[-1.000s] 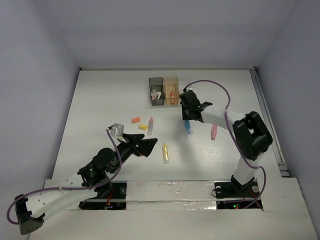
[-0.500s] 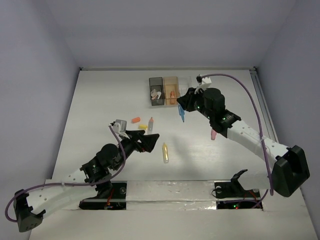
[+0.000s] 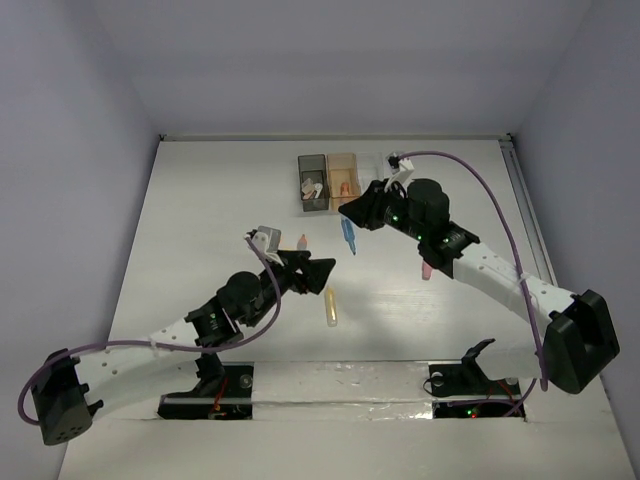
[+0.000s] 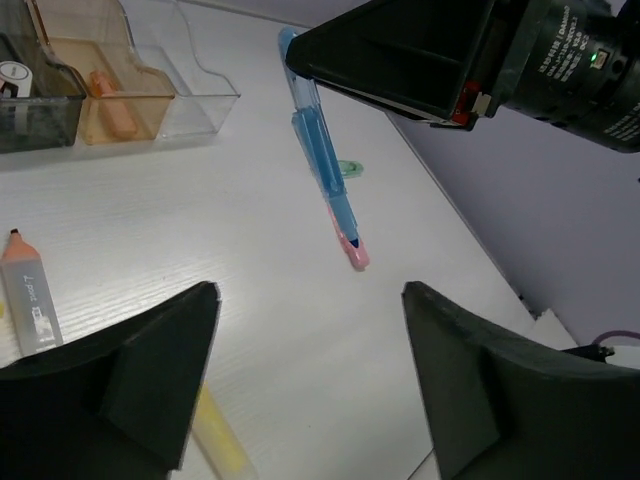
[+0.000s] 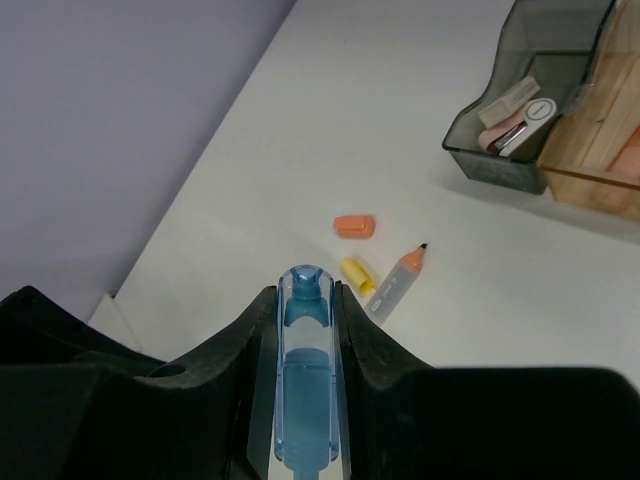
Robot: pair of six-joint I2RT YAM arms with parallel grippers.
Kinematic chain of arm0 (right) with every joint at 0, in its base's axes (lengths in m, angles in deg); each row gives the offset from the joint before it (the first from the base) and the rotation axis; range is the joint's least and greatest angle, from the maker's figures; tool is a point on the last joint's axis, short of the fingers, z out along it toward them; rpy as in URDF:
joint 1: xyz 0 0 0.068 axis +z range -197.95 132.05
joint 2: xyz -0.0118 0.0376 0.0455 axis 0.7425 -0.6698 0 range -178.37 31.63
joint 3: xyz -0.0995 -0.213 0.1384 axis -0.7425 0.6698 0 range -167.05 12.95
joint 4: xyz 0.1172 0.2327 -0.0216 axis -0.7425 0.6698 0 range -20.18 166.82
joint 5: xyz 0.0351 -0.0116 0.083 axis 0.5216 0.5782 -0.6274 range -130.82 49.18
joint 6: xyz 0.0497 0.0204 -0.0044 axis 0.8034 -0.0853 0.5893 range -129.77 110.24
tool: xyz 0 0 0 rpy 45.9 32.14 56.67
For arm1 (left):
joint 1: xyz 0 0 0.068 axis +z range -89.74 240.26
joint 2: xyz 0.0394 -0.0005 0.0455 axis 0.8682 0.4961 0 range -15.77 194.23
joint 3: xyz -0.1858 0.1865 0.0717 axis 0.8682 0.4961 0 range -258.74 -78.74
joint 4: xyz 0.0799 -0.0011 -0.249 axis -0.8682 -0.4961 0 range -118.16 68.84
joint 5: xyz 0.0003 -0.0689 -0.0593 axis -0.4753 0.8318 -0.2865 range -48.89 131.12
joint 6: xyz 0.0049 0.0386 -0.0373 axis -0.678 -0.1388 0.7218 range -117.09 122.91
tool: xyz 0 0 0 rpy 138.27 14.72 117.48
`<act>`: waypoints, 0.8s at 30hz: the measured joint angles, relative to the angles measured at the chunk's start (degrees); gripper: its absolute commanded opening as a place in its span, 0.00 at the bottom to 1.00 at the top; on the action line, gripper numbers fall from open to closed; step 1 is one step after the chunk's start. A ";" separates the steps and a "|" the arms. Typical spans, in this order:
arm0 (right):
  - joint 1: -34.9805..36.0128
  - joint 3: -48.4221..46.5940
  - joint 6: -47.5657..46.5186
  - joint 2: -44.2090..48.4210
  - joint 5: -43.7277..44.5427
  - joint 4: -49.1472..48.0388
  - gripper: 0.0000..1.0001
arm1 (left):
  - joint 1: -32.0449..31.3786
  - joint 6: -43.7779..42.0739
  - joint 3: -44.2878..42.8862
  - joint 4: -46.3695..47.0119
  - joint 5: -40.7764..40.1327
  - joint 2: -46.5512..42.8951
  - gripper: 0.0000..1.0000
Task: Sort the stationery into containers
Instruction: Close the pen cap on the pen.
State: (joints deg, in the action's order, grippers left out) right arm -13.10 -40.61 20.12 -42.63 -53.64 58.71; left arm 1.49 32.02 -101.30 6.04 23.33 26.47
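The right arm was stretched far forward over the table (image 3: 200, 220), elbow high. Its gripper (image 3: 351, 219) was clamped tight on the blue marker (image 3: 349, 238), which was gripped at one end and hung point-down below the fingers, slightly tilted. Just beyond that hand the row of bins was seen: dark bin (image 3: 313, 184), orange bin (image 3: 343, 180) and clear bin (image 4: 195, 95) side by side.

The left arm was reached out well above the table, and the left gripper (image 3: 324, 270) was pointed towards the hanging marker. Its jaws were spread wide, with nothing held between them. A yellow marker (image 3: 331, 306) was lying just under that hand, beside one finger. A grey marker with an orange tip (image 4: 28, 300) was seen off its far side. An orange eraser (image 5: 354, 226) and a yellow eraser (image 5: 357, 275) lay near that marker, ahead of the right hand's fingertips.
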 measured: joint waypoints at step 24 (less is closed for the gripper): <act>5.01 -1.33 1.79 0.57 -0.63 0.33 0.00 | 0.37 -3.15 -6.84 6.16 2.97 17.84 0.00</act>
State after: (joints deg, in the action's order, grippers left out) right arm -8.09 -41.95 21.92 -42.06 -54.27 59.04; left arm 1.86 28.87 -108.15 12.21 26.31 44.31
